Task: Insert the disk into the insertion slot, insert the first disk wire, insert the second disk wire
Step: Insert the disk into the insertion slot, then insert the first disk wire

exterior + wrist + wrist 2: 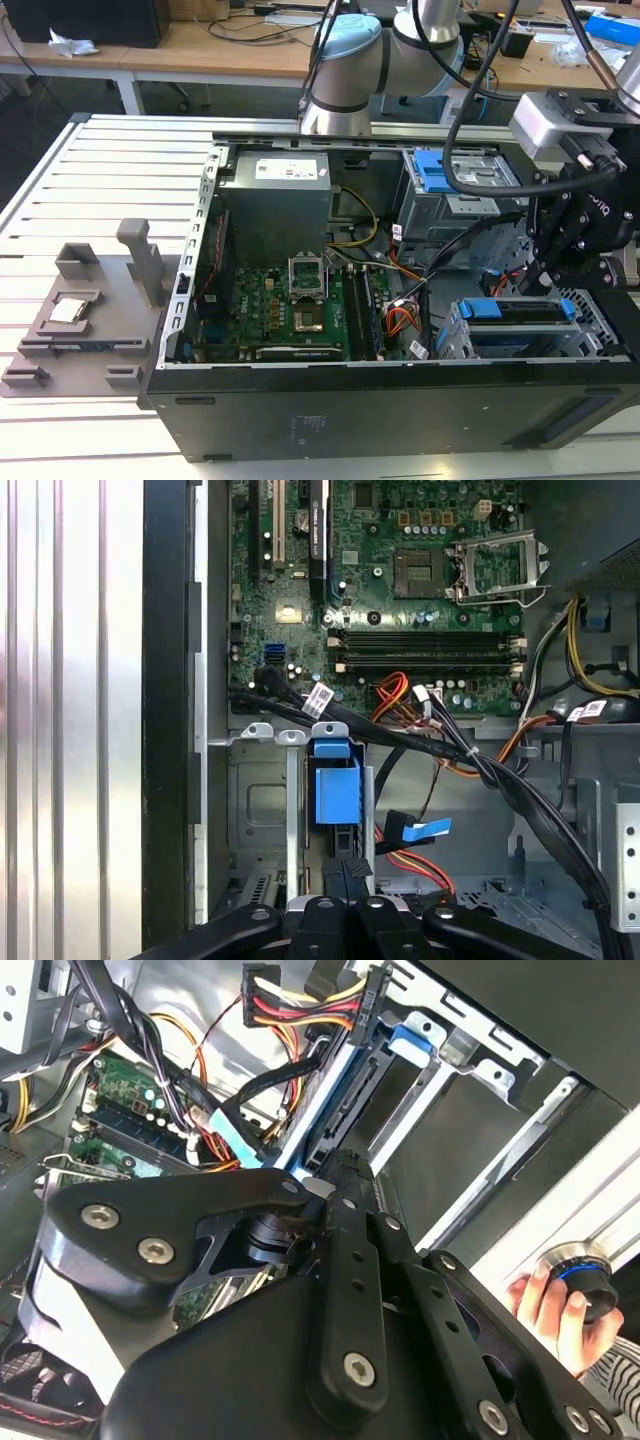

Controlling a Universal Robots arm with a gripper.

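One shove, apparently, not a carry: presses the gripper [350, 872], shut on nothing, against the disk [337, 785], lodged mostly inside the insertion slot [260, 810]; leaves wires [425, 828] loose beside that slot.

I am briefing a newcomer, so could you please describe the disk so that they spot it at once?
Find the open computer case; at its near corner on the exterior view's right, below the tool, sits a silver perforated cage. The disk is the flat drive seated in it, edged in bright blue, unlike the taller grey bay behind, which carries a blue latch.
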